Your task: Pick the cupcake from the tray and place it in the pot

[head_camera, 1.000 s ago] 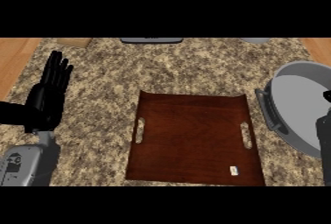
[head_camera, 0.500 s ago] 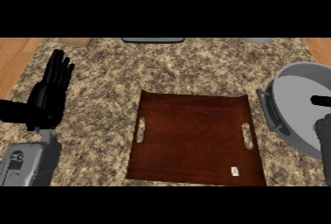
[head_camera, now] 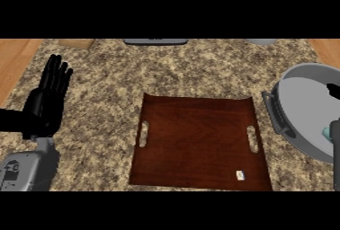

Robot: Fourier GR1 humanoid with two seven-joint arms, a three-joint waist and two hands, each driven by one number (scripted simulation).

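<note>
So my left hand [head_camera: 48, 101] is parked over at the left side of the counter [head_camera: 199, 67], palm flat, fingers straight and pointing up toward the far edge, holding nothing at all. The grey forearm [head_camera: 26, 168] under it comes in from the bottom left corner. In the middle sits the dark wooden tray [head_camera: 199, 139], a rectangular board with a slot handle cut into each short side and a tiny pale tag near its near right corner. Its surface is bare wood from what I can see. Off to the right, just beside the tray but not touching it, is the grey pot [head_camera: 302, 112], cut off by the edge of the view, with a dark handle sticking out on the side facing the tray. My right hand [head_camera: 333, 91] is only barely visible: a black bit pokes in over the pot's inside at the right edge, and I honestly can't tell whether those fingers are curled or straight. Lower down at that same edge, over the pot's bowl, there's a small teal-ish patch [head_camera: 328, 133] that might be the cupcake, but so little of it shows that I won't swear to it. Along the far edge of the counter there's a grey flat thing [head_camera: 156, 42] and a tan block [head_camera: 76, 43], both cropped.
</note>
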